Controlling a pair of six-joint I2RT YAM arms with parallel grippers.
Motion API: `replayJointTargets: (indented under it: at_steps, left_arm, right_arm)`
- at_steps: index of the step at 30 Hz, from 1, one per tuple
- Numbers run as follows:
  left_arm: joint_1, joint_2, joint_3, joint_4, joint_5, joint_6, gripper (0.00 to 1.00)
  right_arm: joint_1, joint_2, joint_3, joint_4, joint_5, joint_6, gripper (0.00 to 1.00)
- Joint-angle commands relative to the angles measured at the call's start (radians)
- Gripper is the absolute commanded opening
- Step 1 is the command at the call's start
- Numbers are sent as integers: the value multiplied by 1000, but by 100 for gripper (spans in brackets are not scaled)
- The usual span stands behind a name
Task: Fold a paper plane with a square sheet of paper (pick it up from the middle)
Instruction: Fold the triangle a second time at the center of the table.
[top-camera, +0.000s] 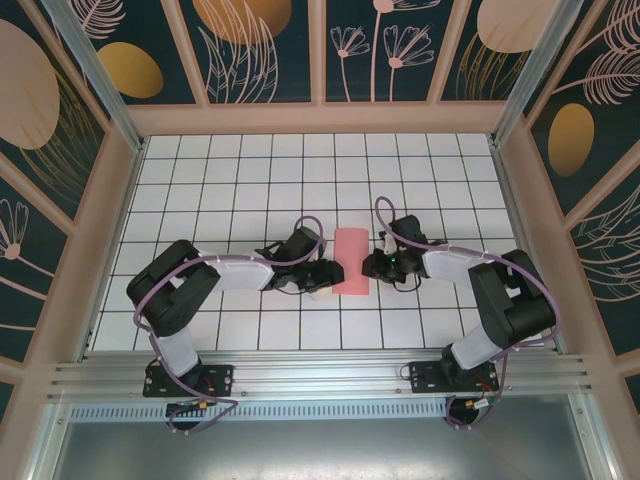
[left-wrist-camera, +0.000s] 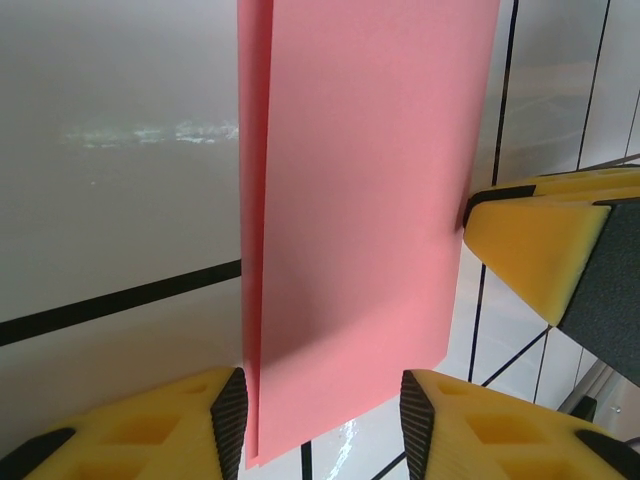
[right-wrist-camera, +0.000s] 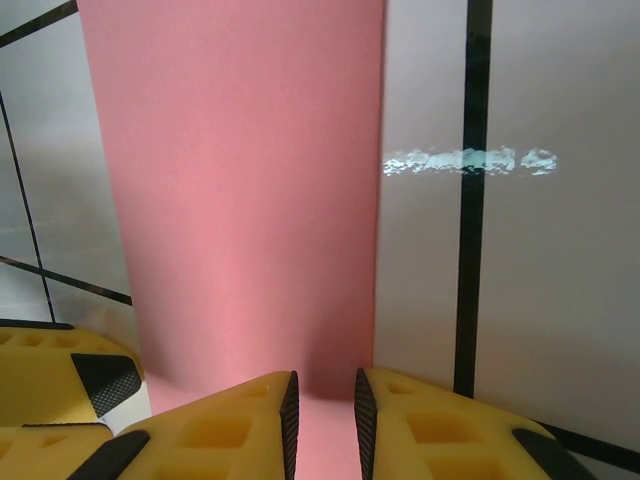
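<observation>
I see the left end effector (left-wrist-camera: 322, 415) spread astride the paper (top-camera: 350, 260) (folded, flat on the bench (top-camera: 250, 170)); the right end effector (right-wrist-camera: 323, 415) is nearly pressed together, with a slim gap.

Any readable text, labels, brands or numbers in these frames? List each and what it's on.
None readable.
The folded pink paper is blank.
The yellow claw pads carry no marking.
The white tiled table has only grid lines.
The wall panels show plant patterns, no lettering.
</observation>
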Motion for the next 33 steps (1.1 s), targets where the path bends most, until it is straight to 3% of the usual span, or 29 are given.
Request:
replayJointTargets:
  at_steps: [1,28,33]
  left_arm:
    - [-6,23,25,11,15,-3,47]
    - [-5,10,21,18,23,-16,51]
    - [-6,-7,22,-15,-16,-7,53]
  right_arm:
    - [-4,-17,-19,-5,9,2,25]
    - [-17,-14,-48,22,-11,10,22]
    - [-29,-16,-56,23,-13,9,21]
